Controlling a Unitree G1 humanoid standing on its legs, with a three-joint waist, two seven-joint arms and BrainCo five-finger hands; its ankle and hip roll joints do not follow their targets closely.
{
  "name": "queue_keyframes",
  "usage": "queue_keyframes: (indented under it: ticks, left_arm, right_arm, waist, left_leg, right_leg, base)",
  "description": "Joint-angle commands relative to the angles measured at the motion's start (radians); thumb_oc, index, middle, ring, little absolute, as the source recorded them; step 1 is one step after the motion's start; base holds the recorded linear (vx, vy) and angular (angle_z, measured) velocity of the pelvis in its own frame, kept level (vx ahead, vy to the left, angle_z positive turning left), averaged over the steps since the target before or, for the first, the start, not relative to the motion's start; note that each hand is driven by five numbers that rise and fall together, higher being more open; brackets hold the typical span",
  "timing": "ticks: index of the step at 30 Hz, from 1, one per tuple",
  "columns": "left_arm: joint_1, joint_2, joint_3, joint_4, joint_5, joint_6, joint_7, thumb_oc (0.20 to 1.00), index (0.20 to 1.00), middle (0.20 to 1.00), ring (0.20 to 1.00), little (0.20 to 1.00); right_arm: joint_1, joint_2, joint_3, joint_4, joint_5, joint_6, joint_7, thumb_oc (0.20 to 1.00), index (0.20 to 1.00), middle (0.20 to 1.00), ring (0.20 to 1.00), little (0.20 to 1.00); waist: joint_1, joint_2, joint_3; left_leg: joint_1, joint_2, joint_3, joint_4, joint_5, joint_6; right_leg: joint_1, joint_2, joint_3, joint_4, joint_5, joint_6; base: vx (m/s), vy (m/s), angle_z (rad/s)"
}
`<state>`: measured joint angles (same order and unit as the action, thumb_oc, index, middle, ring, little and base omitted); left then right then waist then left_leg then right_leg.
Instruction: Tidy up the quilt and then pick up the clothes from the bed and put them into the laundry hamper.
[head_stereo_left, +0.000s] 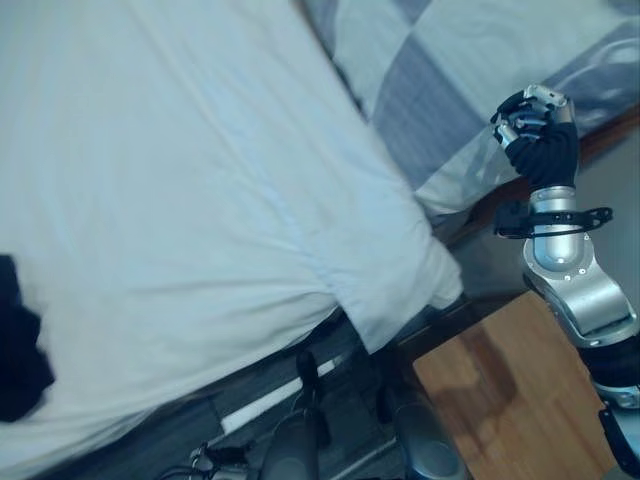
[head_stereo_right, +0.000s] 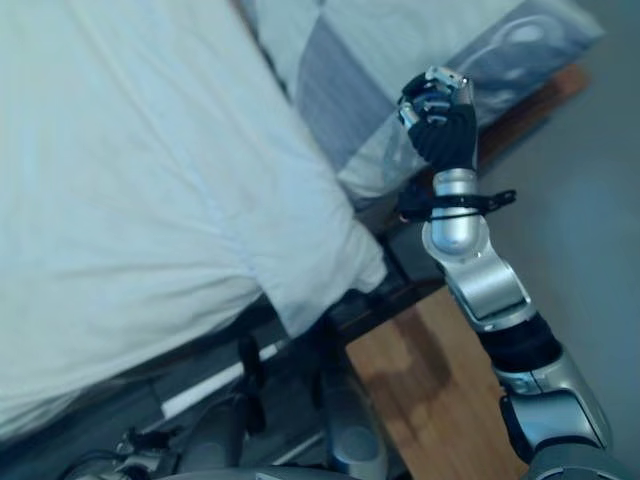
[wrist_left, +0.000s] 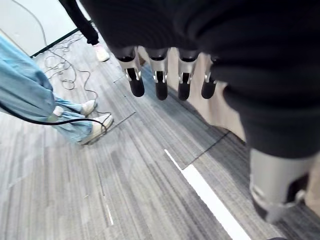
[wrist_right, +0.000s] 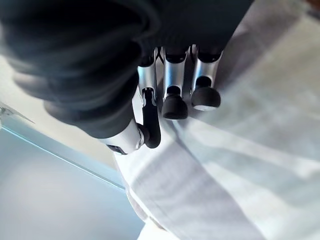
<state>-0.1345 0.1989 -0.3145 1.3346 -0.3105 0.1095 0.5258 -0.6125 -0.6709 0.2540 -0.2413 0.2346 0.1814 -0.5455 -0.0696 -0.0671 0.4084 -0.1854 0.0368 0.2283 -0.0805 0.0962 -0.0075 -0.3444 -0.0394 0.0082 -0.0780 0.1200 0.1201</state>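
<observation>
A white cover spreads over most of the bed, one corner hanging off the near edge. A grey-and-white checked quilt lies at the far right. At the left edge, a dark garment rests on the white cover. My right hand is raised beside the checked quilt's edge, fingers curled, nothing in them; the right wrist view shows its fingers above the checked cloth. My left hand hangs over grey floor, fingers straight and empty.
The brown bed frame edge runs under the checked quilt. A wooden surface sits low beside the bed under my right arm. A person's legs in blue trousers stand on the grey floor, with a white floor strip nearby.
</observation>
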Motion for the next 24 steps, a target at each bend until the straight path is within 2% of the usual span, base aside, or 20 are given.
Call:
queue_keyframes:
  ticks: [1, 3, 11, 15, 20, 24]
  left_arm:
    - [-0.032, -0.015, -0.006, 0.051, -0.006, 0.01, -0.018, 1.0, 1.0, 1.0, 1.0, 1.0]
    - [-0.084, -0.021, -0.035, 0.026, 0.052, 0.042, -0.013, 1.0, 1.0, 1.0, 1.0, 1.0]
    - [-0.1, -0.014, -0.063, 0.01, 0.026, 0.082, -0.033, 1.0, 1.0, 1.0, 1.0, 1.0]
    - [-0.107, -0.013, -0.061, 0.003, 0.034, 0.094, -0.048, 1.0, 1.0, 1.0, 1.0, 1.0]
    - [-0.148, -0.027, -0.085, -0.021, 0.09, 0.102, -0.033, 1.0, 1.0, 1.0, 1.0, 1.0]
    - [-0.139, -0.026, -0.082, -0.022, 0.019, 0.095, -0.04, 1.0, 1.0, 1.0, 1.0, 1.0]
  right_arm:
    - [-0.099, 0.013, -0.041, -0.057, -0.076, -0.029, 0.01, 0.2, 0.2, 0.2, 0.2, 0.2]
    - [-0.172, 0.053, 0.04, 0.002, -0.112, -0.017, 0.043, 0.2, 0.2, 0.2, 0.2, 0.2]
    - [-0.289, 0.131, 0.143, 0.23, -0.16, -0.063, 0.023, 0.2, 0.2, 0.2, 0.2, 0.2]
    - [-0.324, 0.185, 0.181, 0.282, -0.185, -0.054, 0.017, 0.2, 0.2, 0.2, 0.2, 0.2]
    - [-0.34, 0.238, 0.223, 0.409, -0.209, -0.003, 0.01, 0.2, 0.2, 0.2, 0.2, 0.2]
    - [-0.273, 0.279, 0.233, 0.524, -0.174, 0.056, -0.056, 0.2, 0.2, 0.2, 0.2, 0.2]
  waist:
    - [0.014, -0.011, -0.007]
    - [0.031, -0.007, -0.003]
    - [0.078, 0.02, 0.033]
    - [0.092, 0.023, 0.04]
    - [0.096, 0.031, 0.055]
    - [0.087, 0.046, 0.083]
  left_leg:
    - [0.008, -0.009, -0.051, 0.004, -0.062, -0.027]
    - [0.001, -0.016, -0.064, 0.01, -0.055, -0.023]
    - [-0.029, -0.019, -0.083, 0.033, -0.054, -0.027]
    - [-0.038, -0.021, -0.085, 0.025, -0.044, -0.032]
    - [-0.068, -0.026, -0.087, 0.042, -0.042, -0.029]
    - [-0.093, -0.026, -0.087, 0.069, -0.049, -0.032]
  right_leg:
    - [0.067, -0.113, -0.008, 0.032, 0.063, 0.039]
    - [0.053, -0.117, -0.011, 0.051, 0.061, 0.036]
    - [0.041, -0.134, -0.05, 0.062, 0.057, 0.03]
    - [0.035, -0.136, -0.063, 0.057, 0.061, 0.031]
    - [0.003, -0.142, -0.059, 0.075, 0.064, 0.033]
    - [-0.017, -0.149, -0.06, 0.094, 0.058, 0.032]
  base:
    - [-0.01, 0.025, 0.31]
    - [0.0, 0.021, 0.21]
    - [0.0, -0.018, 0.05]
    - [0.01, -0.014, 0.17]
    - [0.01, 0.007, 0.06]
    - [0.0, 0.011, 0.14]
